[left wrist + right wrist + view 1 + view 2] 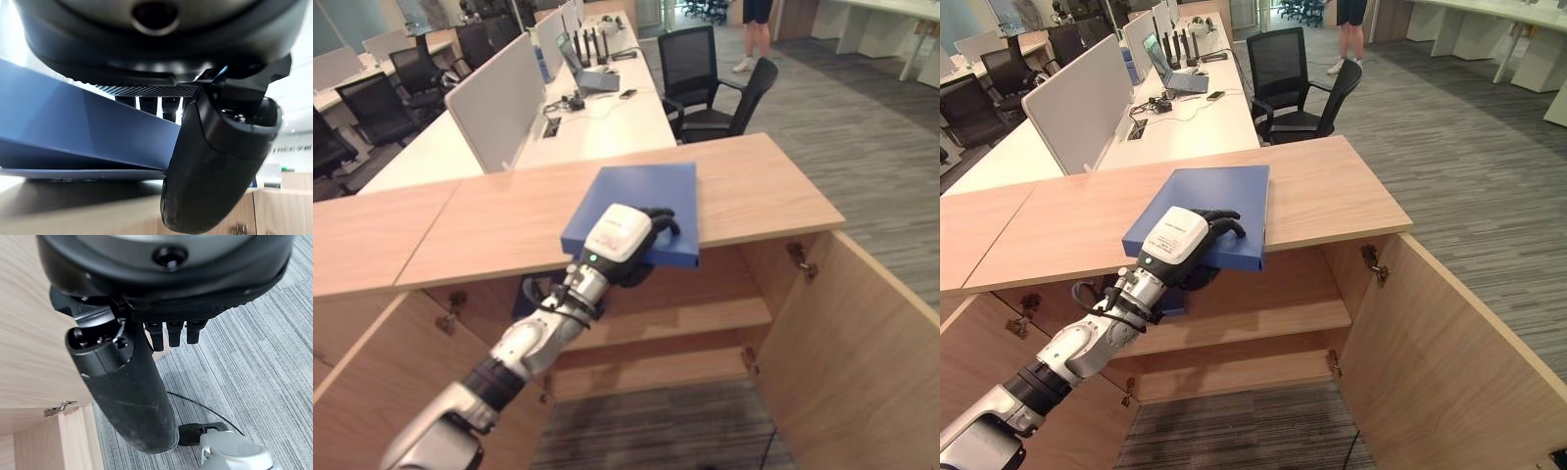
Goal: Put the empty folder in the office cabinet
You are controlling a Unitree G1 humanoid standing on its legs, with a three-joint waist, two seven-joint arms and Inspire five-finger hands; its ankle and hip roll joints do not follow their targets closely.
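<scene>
**Q:** Where is your folder, and what is the left hand doing?

**A:** Your left hand (625,240) is closing on the near edge of the blue folder (646,196). Its fingers (661,217) curl over the top cover, and in the left wrist view the thumb (215,161) sits under the folder's edge. The folder lies flat on the wooden top of the office cabinet (754,191), stretching away beyond the fingers. Its near edge juts out over the open cabinet front.

**Q:** What lies below the hand?

**A:** Directly beneath it are the cabinet's shelves (705,318). The cabinet door (862,333) stands open, off to the thumb side.

**Q:** And your right hand?

**A:** The right hand (127,382) hangs beside a wooden panel, above grey carpet (254,357). Its fingers are relaxed and hold nothing.

**Q:** Anything beyond the folder?

**A:** A white table (597,122) with black office chairs (705,83), and farther off, a person's legs (752,34).
</scene>
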